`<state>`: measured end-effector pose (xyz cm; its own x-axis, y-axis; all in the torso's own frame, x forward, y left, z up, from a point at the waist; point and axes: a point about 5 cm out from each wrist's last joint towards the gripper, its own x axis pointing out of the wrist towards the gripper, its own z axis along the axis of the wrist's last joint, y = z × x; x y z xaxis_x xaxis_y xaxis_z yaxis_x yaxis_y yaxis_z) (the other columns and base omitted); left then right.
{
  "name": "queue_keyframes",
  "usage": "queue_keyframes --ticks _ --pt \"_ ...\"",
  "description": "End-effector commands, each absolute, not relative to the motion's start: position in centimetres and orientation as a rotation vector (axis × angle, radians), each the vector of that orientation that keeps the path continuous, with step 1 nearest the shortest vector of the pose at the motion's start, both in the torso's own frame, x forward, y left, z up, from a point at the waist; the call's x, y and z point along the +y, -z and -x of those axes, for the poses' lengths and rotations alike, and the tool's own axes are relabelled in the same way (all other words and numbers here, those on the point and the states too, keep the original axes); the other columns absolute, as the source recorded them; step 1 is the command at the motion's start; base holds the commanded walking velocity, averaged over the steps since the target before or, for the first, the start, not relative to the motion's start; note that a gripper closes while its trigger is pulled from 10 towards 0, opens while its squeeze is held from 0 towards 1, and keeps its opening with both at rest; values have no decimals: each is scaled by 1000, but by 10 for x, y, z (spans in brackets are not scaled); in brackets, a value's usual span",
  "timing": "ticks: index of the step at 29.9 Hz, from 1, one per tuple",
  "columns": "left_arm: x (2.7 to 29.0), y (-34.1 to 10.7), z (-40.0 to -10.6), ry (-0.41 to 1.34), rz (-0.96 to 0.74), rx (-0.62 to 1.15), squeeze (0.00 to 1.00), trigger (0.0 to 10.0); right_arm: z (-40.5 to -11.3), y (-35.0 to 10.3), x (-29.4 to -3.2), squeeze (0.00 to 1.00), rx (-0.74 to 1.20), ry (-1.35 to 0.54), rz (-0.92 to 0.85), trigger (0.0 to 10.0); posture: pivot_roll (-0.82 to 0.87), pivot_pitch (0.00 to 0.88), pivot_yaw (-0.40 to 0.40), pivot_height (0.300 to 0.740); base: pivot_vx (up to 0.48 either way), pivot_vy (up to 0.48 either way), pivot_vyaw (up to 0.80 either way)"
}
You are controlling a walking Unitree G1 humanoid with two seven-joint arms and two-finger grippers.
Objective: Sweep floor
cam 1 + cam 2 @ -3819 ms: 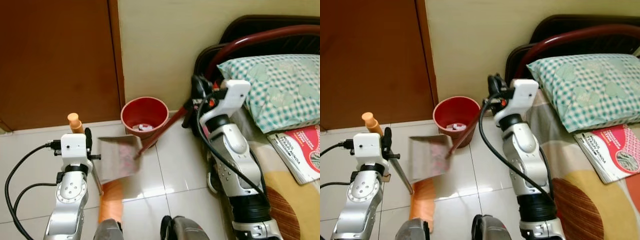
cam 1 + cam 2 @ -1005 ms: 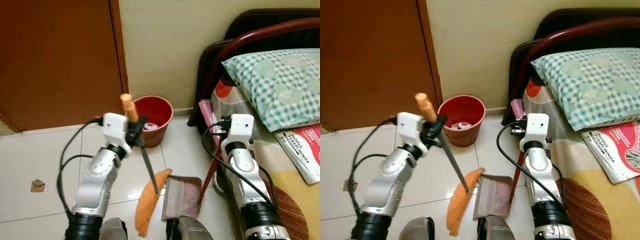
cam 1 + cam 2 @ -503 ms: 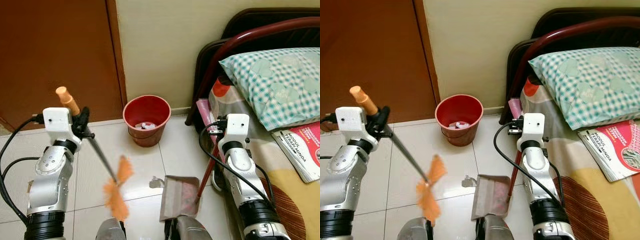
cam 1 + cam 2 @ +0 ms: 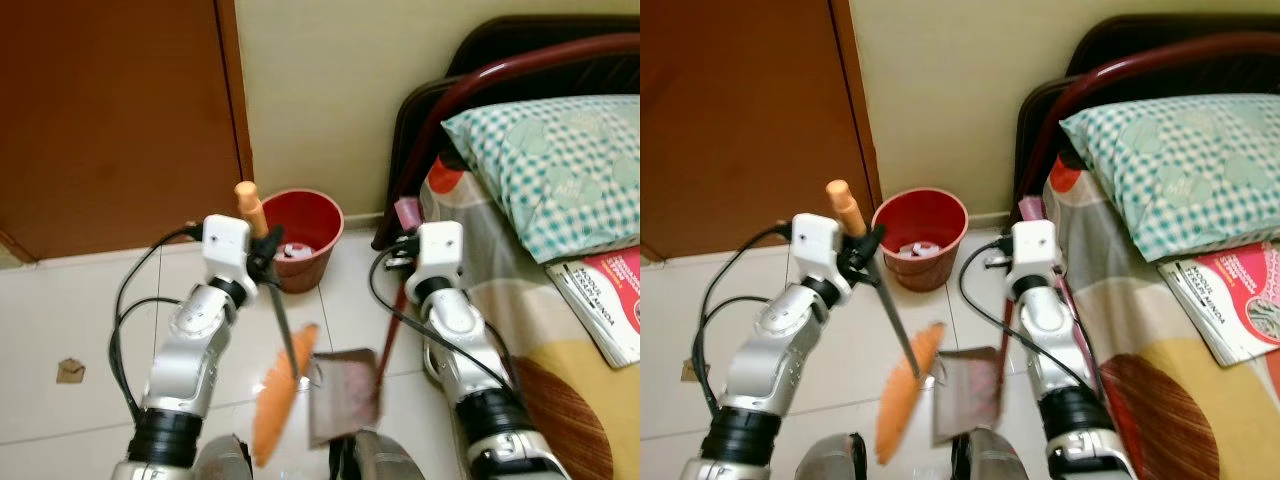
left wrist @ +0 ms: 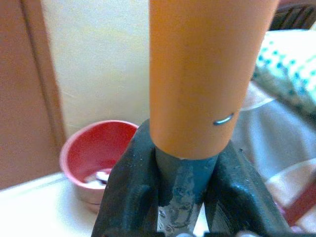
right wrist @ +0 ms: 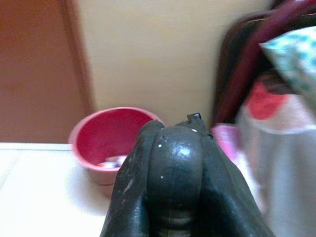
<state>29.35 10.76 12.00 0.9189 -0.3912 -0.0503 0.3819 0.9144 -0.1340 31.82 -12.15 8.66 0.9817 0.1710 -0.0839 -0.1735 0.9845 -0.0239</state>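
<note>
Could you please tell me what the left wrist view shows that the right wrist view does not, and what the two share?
Left wrist view: the left gripper clamped on the broom handle, orange grip above a grey shaft, with a teal checked pillow at the edge.

Right wrist view: the right gripper with its fingers closed on the dustpan's handle, plus the dark red bed frame.

Both: the red bucket with scraps inside, standing at the foot of the cream wall beside the brown door.
</note>
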Motion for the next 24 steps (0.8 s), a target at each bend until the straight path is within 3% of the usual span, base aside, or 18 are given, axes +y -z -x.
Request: queue_keyframes --ticks 1,8,11,15,24 --pt "102 -129 -289 417 244 64 0 10000 -316 -85 -118 0 83 -203 29 10000 56 149 -70 740 0 0 0" --pt "105 -152 -288 358 422 11 0 10000 -314 -78 -120 0 112 -204 34 10000 56 149 -70 740 0 0 0" --pt "116 -154 -291 305 404 -18 0 10000 -315 -78 -121 0 117 -208 36 10000 63 147 -70 740 0 0 0" --pt "154 -152 -293 142 315 -41 0 10000 -314 -76 -130 0 127 -184 37 10000 61 144 -68 740 0 0 0" --pt "203 -161 -285 18 181 -99 0 10000 -307 -77 -158 0 130 -110 51 10000 68 142 -67 740 0 0 0"
